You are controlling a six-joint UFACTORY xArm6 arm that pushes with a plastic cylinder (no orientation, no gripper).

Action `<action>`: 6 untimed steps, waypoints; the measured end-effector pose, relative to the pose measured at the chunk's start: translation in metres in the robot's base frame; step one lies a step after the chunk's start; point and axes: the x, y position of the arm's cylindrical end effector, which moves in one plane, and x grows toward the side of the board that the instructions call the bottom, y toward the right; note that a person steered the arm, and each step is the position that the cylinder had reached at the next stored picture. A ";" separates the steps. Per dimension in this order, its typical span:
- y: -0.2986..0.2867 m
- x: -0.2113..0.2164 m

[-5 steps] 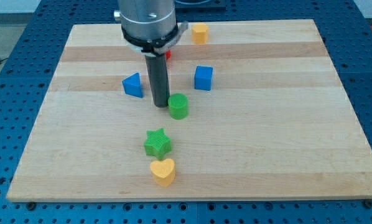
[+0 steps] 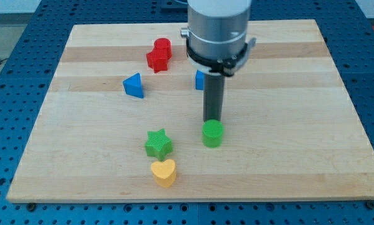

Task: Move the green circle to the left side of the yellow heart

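Green circle (image 2: 212,134) sits touching the tip (image 2: 211,120), just on its view-bottom side, placed for a downward shove. Arm has no claw, only a rod. Yellow heart (image 2: 164,172) is down-left of the tip; green star (image 2: 158,143) probably blocks the direct route.

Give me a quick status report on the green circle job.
My tip at green circle's top edge. Circle sits upper right of yellow heart, not left. Green star just above heart.
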 end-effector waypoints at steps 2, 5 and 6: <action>0.004 0.057; 0.053 -0.144; 0.025 -0.160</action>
